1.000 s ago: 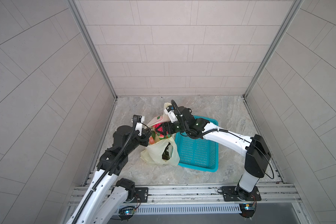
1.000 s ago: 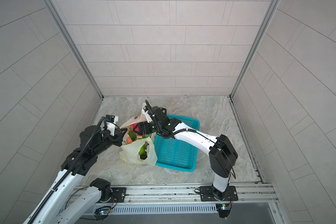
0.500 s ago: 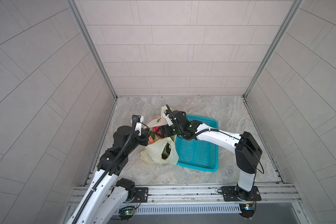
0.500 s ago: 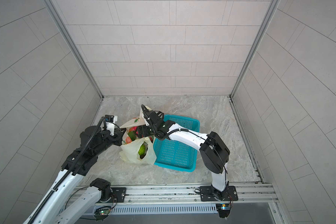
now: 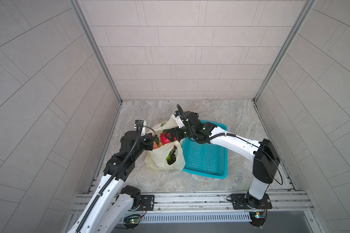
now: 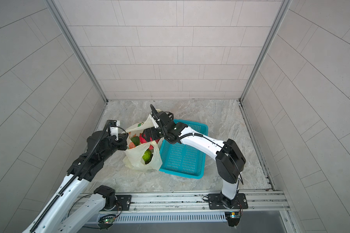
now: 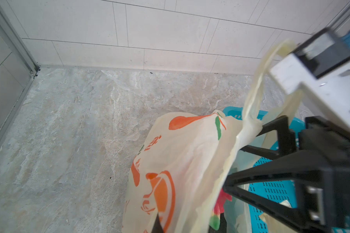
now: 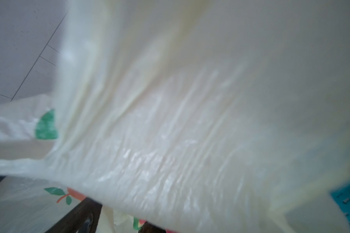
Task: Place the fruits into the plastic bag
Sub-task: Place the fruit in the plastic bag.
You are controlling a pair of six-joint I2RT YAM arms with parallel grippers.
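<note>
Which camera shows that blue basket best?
In both top views nearly the whole blue basket shows, beside the plastic bag. Left wrist catches a patch behind the right tool; right wrist, one blurred corner.

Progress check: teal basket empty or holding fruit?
Empty where visible: basket shows bare mesh in both top views; right arm covers a far corner.

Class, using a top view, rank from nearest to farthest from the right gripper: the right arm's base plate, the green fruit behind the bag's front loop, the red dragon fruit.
1. Red dragon fruit, just beneath the right gripper, at the mouth of the bag.
2. Green fruit, lower in the bag.
3. Base plate, on the front rail.
</note>
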